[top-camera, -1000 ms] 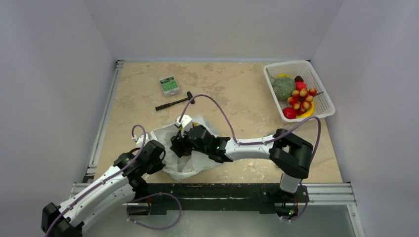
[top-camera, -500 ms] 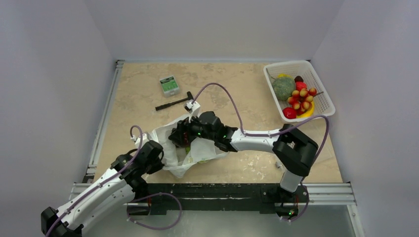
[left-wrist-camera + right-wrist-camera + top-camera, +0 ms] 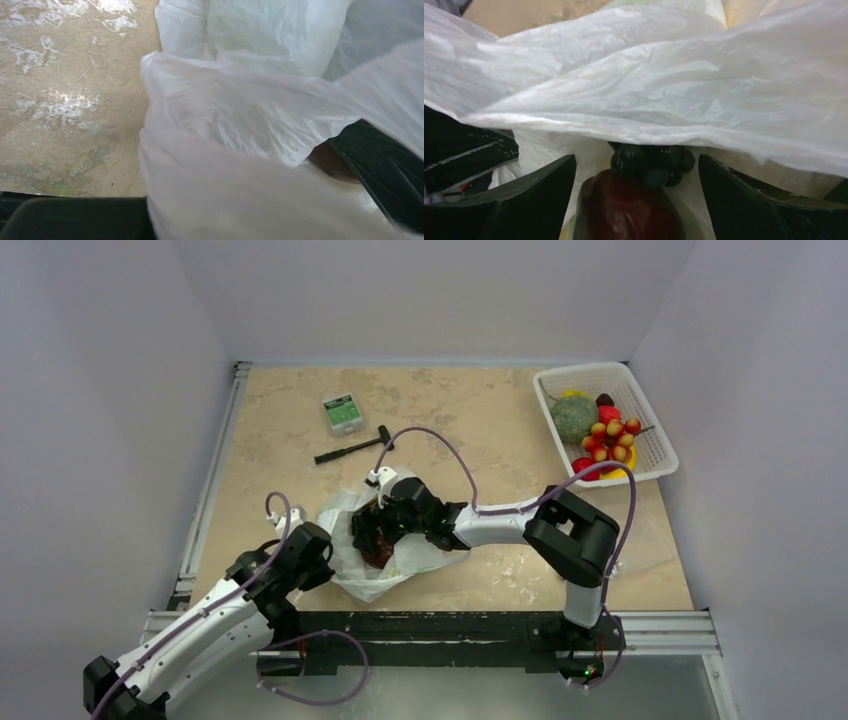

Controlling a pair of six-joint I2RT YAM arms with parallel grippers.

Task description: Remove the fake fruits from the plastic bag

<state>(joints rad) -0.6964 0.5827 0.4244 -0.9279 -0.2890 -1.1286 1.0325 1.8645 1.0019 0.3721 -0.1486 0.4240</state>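
White, thin and crinkled, the plastic bag [image 3: 350, 575] drapes over the right gripper [image 3: 636, 170]. Its 2 jaws gape wide, with a dark red fruit [image 3: 629, 210] and dark grapes [image 3: 651, 162] between them. The left gripper [image 3: 322, 558] meets the bag's edge; I cannot tell its jaw state.

One plastic bag [image 3: 352, 562], one basket [image 3: 655, 454], one box [image 3: 342, 412], one black tool [image 3: 352, 449].

Robot lab test cell, not a home.
Blank grey walls [image 3: 110, 390] box in a beige stone-look table [image 3: 480, 420]; aluminium rails [image 3: 207, 495] along left and near edges; left arm [image 3: 200, 628] and right arm [image 3: 500, 523] bolted near.
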